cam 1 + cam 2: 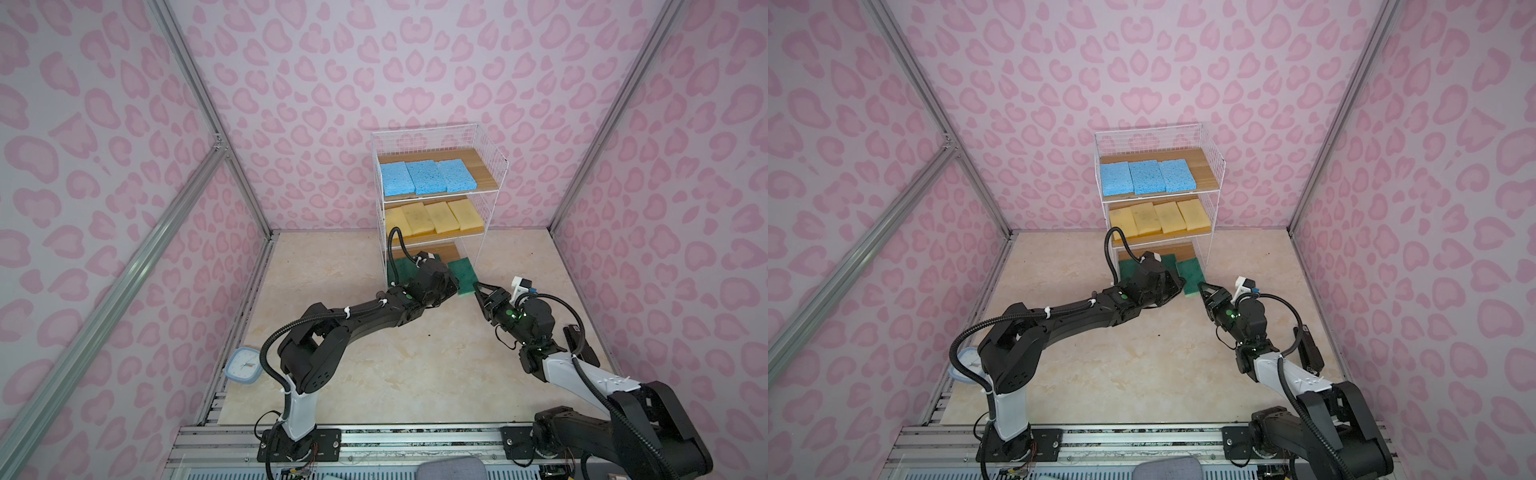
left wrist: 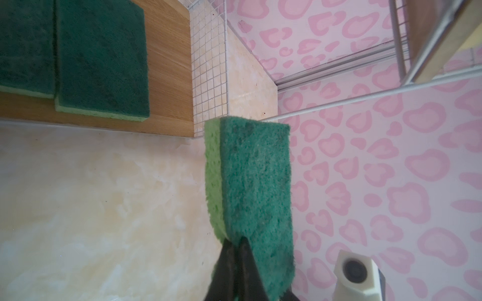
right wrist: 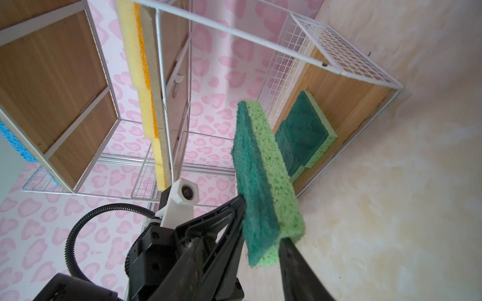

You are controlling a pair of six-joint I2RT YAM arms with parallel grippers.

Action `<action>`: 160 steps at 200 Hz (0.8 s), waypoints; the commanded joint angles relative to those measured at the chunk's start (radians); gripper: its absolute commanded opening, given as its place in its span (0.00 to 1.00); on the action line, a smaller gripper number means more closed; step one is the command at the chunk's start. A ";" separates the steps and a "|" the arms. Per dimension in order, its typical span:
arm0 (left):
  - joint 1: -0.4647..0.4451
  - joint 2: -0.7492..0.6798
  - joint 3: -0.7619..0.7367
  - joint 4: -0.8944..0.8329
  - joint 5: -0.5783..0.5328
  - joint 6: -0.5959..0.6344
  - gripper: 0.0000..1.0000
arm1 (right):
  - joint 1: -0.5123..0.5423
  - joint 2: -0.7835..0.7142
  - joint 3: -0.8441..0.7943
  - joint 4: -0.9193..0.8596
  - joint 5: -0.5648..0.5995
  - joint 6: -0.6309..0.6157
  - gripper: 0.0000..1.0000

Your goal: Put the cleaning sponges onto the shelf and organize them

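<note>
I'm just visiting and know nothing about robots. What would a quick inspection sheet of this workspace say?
Surface: marbled beige tabletop, no spills seen.
Job's things: white wire shelf; three blue sponges on the top board, four yellow sponges on the middle board, two green sponges flat on the bottom board; a fourth-colour none, one more held sponge, green, stands on edge in front of the shelf.
Clutter: small blue-rimmed clock at the table's left edge.
Grippers: left gripper shut on the held sponge's edge; right gripper open, jaws either side of its end.
Cables: black hose loops from the left arm before the middle board.
Surroundings: pink patterned walls.
</note>
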 commanded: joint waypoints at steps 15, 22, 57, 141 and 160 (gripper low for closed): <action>-0.003 -0.019 0.002 0.016 -0.004 0.016 0.04 | -0.006 0.042 0.020 0.068 -0.065 0.024 0.47; -0.003 -0.020 0.000 0.015 -0.005 0.018 0.04 | -0.006 0.045 0.025 0.064 -0.065 0.023 0.46; -0.003 -0.028 0.008 0.016 -0.010 0.050 0.04 | -0.005 0.092 0.059 0.087 -0.134 0.064 0.50; 0.004 -0.041 0.012 -0.030 -0.037 0.078 0.04 | 0.002 -0.002 0.069 -0.122 -0.142 0.018 0.52; 0.006 -0.041 0.019 -0.034 -0.037 0.078 0.04 | 0.006 0.007 0.068 -0.115 -0.147 0.023 0.52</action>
